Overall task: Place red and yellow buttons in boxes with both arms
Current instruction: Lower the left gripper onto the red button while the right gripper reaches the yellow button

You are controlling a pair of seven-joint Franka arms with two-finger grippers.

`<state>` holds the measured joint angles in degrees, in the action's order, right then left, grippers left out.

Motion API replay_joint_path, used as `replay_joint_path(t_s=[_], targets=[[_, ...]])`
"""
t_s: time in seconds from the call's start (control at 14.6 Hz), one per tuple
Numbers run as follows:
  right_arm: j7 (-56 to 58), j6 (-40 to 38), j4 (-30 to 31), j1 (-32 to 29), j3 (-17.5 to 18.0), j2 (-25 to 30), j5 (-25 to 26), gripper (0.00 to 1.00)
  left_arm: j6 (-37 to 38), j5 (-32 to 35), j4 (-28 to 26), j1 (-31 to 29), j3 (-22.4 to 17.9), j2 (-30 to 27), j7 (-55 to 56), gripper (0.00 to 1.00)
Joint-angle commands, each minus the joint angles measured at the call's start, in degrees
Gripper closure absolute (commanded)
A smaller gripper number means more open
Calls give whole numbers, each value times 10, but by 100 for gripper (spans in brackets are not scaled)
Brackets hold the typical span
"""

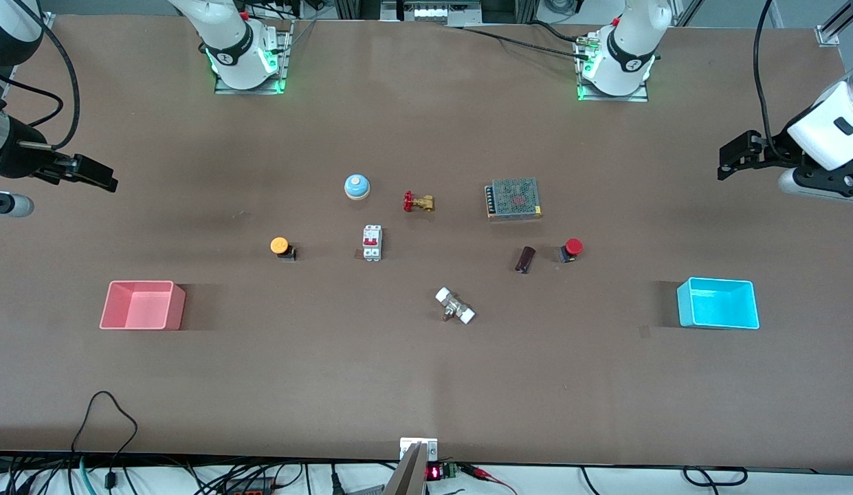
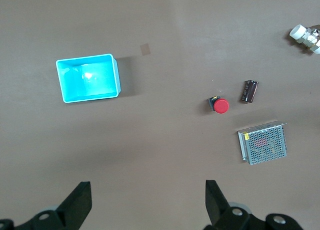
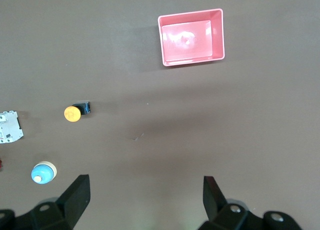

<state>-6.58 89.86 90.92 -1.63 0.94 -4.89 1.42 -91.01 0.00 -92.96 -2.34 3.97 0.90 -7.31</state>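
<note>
Both grippers hang up in the air, fingers spread wide, holding nothing. The left gripper (image 1: 732, 157) is over bare table at the left arm's end; the right gripper (image 1: 100, 175) is over bare table at the right arm's end.

Red button (image 1: 571, 249) — on the table beside a dark cylindrical capacitor (image 1: 525, 260), nearer the front camera than the grey mesh-topped unit (image 1: 514, 199). Its cap sits upright on its black base.

Yellow button (image 1: 282, 247) — between the white circuit breaker (image 1: 372, 243) and the right arm's end; cap sits upright.

Cyan box (image 1: 717, 303) at the left arm's end, pink box (image 1: 143, 305) at the right arm's end; both open upward, long axes running along the table's length.

Blue dome bell (image 1: 357, 186) and brass valve (image 1: 418, 202) lie farther from the camera; a white-ended fitting (image 1: 455, 306) lies nearer.
</note>
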Motion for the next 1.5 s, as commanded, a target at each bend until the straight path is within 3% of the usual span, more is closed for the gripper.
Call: replay_joint_path(t_s=[0.0,0.55,0.75,0.89,1.09,1.23,1.43], targets=[[3,3,8,1,-1,8,1,0,17,-10,21,2,-3,11,-5,0],[2,5,26,1,3,-3,0,0,45,-9,22,10,-2,37,-6,0],[1,27,57,1,39,-2,0,0,121,-7,20,17,-1,54,-5,0],[-11,78,93,3,54,-2,0,0,134,-6,6,17,3,79,-5,0],[-22,165,164,7,65,-3,0,0,33,-10,-48,19,6,118,31,0],[-83,220,204,8,96,-9,3,0,-32,-10,-84,41,18,118,96,0],[-123,282,231,9,132,-30,11,0,-198,-10,-172,73,26,120,158,0]])
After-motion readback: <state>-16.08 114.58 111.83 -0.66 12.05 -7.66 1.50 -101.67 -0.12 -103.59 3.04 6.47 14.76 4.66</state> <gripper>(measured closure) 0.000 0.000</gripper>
